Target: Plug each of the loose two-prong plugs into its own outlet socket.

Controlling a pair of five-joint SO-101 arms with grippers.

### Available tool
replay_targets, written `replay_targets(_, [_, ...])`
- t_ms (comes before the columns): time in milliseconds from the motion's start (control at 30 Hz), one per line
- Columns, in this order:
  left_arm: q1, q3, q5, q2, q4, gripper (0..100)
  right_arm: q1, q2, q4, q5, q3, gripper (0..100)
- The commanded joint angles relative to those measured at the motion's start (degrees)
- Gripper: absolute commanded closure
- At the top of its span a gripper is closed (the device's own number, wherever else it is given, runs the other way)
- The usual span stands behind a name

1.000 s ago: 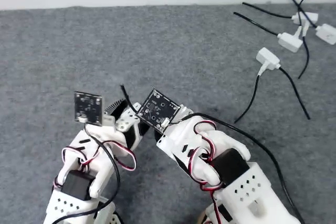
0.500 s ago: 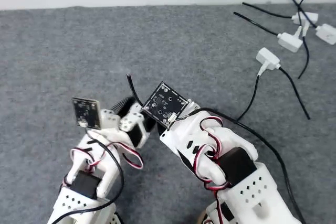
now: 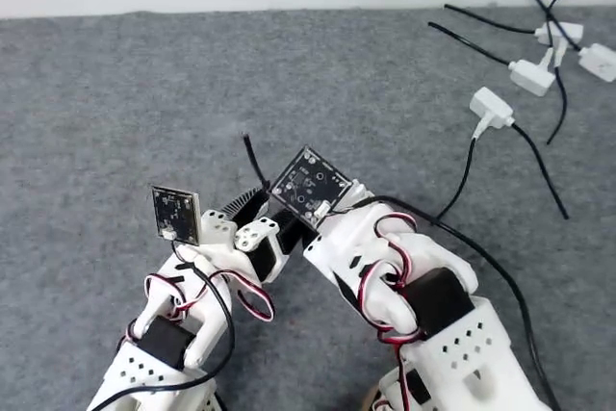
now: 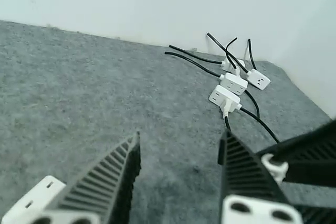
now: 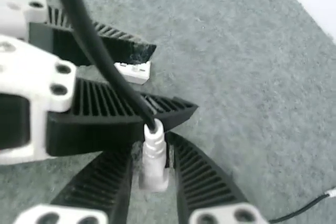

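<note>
The outlet hardware, a cluster of white blocks (image 4: 234, 82) on black leads, lies at the far right corner of the grey carpet (image 3: 115, 93), well apart from both arms. Whether any pair is mated cannot be told.

The right gripper (image 5: 152, 148) has its jaws pinching a white two-prong plug (image 5: 153, 169) by its sides. The black cable (image 5: 94, 40) leaves the plug's top end.

The left gripper (image 4: 179, 145) has its jaws spread wide and grips nothing. Its nearer finger (image 5: 121, 119) lies just beside the held plug, across the right gripper's tips. A small white piece (image 5: 131, 72) shows in the gap between the left fingers; what it is cannot be told.
</note>
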Motion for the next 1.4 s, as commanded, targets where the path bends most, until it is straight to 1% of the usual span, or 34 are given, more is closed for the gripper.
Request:
replay_targets(0, [2.55, -3.56, 0.53, 0.18, -0.62, 75, 0.84, -1.01, -0.92, -0.26, -2.99, 99.0])
replay_targets(67, [2.73, -4.09, 0.53, 0.18, -0.62, 75, 0.75, -0.84, -1.45, -0.26, -2.11, 99.0])
replay_targets(200, [5.19, -4.97, 0.44, 0.26, 0.53, 75, 0.92, -1.27, -2.24, -0.09, -0.35, 99.0])
replay_targets(567, [5.01, -5.14, 0.35, 0.26, 1.05, 75, 0.92, -1.89, -2.33, 0.53, 0.62, 99.0])
replay_targets(733, [5.36, -6.55, 0.35, 0.18, 1.05, 75, 1.27, -8.04, -2.51, 0.62, 3.25, 99.0])
replay_targets(800, [5.63, -6.81, 0.44, 0.18, 0.88, 75, 3.03, -11.21, -2.42, 0.7, 4.4, 99.0])
replay_targets(900, [8.18, -6.81, 0.62, 0.26, 0.79, 75, 4.62, -15.08, -2.15, 2.2, 6.86, 99.0])
replay_targets(1033, [9.05, -6.73, 0.7, 0.26, 0.97, 75, 4.62, -18.86, -2.15, 2.37, 9.49, 99.0])
replay_targets(1167, [9.14, -6.73, 3.16, 0.26, 0.97, 75, 4.62, -19.47, -2.15, 1.76, 9.76, 99.0])
replay_targets(1267, [8.53, -6.55, 3.43, 0.26, 0.97, 75, 4.62, -18.86, -2.15, 1.67, 9.76, 99.0])
replay_targets(1367, [3.78, -6.37, 3.52, 0.62, 0.79, 75, 4.7, -19.12, -2.15, 1.67, 9.14, 99.0])
